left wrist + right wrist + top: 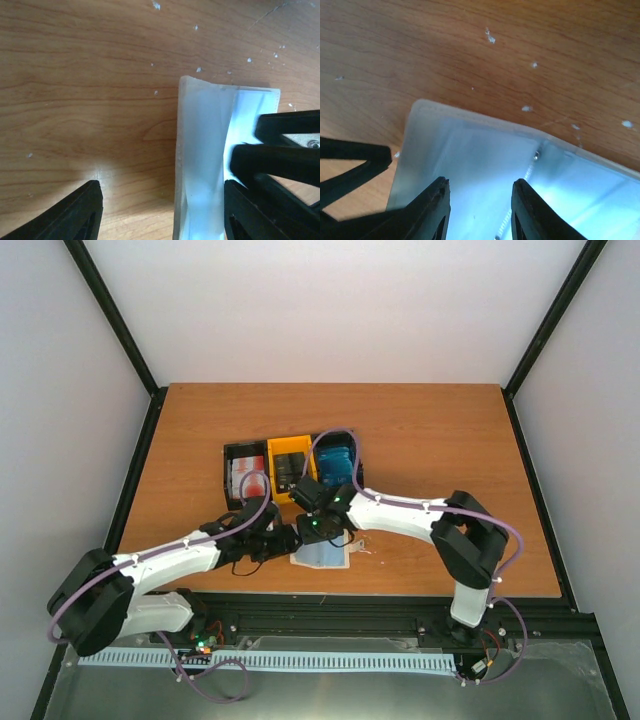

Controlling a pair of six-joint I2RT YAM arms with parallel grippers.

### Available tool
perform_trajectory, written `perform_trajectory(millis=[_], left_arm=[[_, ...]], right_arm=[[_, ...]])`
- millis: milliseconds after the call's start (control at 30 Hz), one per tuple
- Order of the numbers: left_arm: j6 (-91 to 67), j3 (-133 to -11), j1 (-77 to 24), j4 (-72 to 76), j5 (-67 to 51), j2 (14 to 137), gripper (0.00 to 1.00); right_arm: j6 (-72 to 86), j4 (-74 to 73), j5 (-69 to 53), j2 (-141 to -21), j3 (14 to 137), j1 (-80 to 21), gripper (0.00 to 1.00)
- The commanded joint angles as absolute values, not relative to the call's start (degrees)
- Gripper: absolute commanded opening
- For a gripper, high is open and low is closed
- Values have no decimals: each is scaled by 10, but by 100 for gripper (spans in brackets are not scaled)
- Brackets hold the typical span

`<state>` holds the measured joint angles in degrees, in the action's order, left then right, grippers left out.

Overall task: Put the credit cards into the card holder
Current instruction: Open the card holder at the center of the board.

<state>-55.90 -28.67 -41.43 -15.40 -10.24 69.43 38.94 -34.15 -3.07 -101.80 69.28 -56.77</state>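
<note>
The card holder (325, 557) lies open on the wood near the table's front edge, pale grey-blue inside. My left gripper (288, 540) is open at its left end. In the left wrist view the card holder's raised flap (200, 150) stands between the fingers, close to the right one and apart from the left. My right gripper (479, 182) is open just above the card holder's inside (470, 150), with nothing between its fingers. The credit cards sit in the tray behind: red-and-white (246, 476), black (289, 468), blue (336, 464).
The black-and-yellow three-compartment tray (272, 447) stands just behind both grippers. The two grippers (305, 535) are almost touching over the card holder. The right gripper's fingers (280, 155) show in the left wrist view. White specks dot the wood.
</note>
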Motion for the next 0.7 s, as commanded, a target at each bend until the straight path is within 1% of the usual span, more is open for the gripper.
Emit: perform_trajectory(millis=[0, 100, 233, 367, 533, 667], left_arm=[[-581, -287, -409, -174, -81, 667, 67], [-596, -289, -407, -185, -64, 648, 67], [-616, -287, -391, -201, -49, 618, 67], [-623, -281, -376, -206, -46, 582, 66], [-612, -257, -370, -170, -89, 551, 58], [-621, -213, -368, -104, -148, 544, 55]], right_arm=[[393, -360, -7, -1063, 725, -582, 36], [398, -370, 13, -1081, 724, -592, 39], [394, -364, 9, -1099, 718, -598, 42], [399, -368, 5, -1117, 720, -599, 43], [416, -372, 2, -1124, 721, -599, 47], [419, -356, -6, -1112, 713, -599, 47]])
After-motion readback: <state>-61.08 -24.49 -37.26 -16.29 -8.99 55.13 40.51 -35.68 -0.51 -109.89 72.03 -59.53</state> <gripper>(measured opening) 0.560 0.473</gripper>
